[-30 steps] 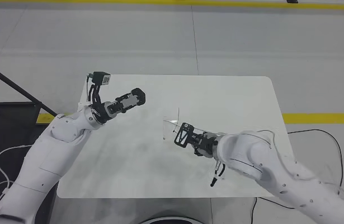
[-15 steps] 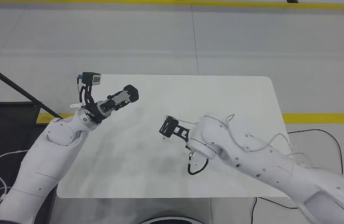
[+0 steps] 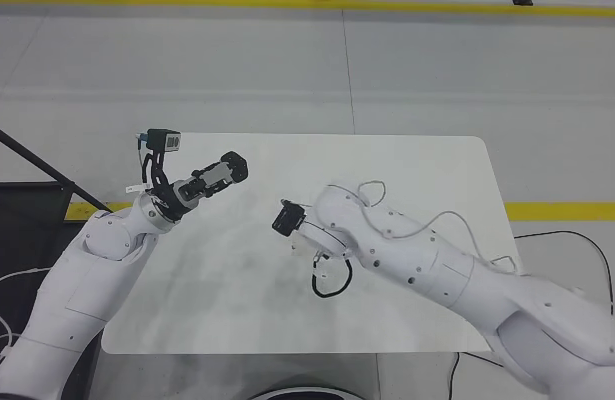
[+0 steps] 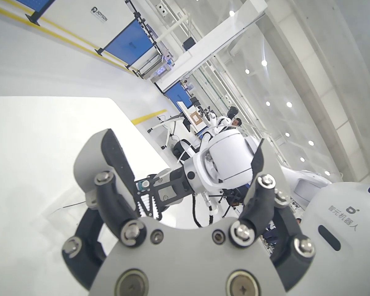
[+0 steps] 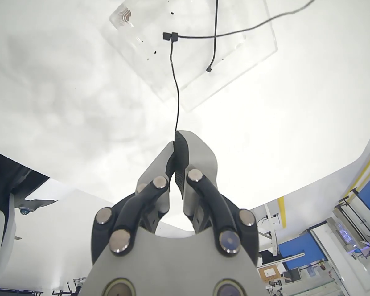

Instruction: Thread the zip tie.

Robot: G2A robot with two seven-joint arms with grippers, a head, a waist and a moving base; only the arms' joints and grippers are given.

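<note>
The right gripper (image 5: 175, 139) has its fingers (image 5: 181, 158) pressed together on the thin black strap of a zip tie (image 5: 178, 96), nipped right at the fingertips. From the tips the strap runs straight ahead to its small square head (image 5: 169, 36). The head lies over a clear plate (image 5: 243, 56) on the white desk (image 5: 311, 100). At the head a further length of black strap leaves sideways and lifts away past the plate's edge. I cannot tell whether that length passes through the head. A second zip tie (image 5: 215, 16) crosses that sideways length. Its own small head rests on the plate, ahead of the fingertips and just to one side of the held strap.

The left gripper (image 4: 185, 143) hangs above the desk, well apart from the right one. Its fingers (image 4: 111, 152) are spread wide, and the zip tie lies far ahead of them, near the right gripper's tips.
</note>
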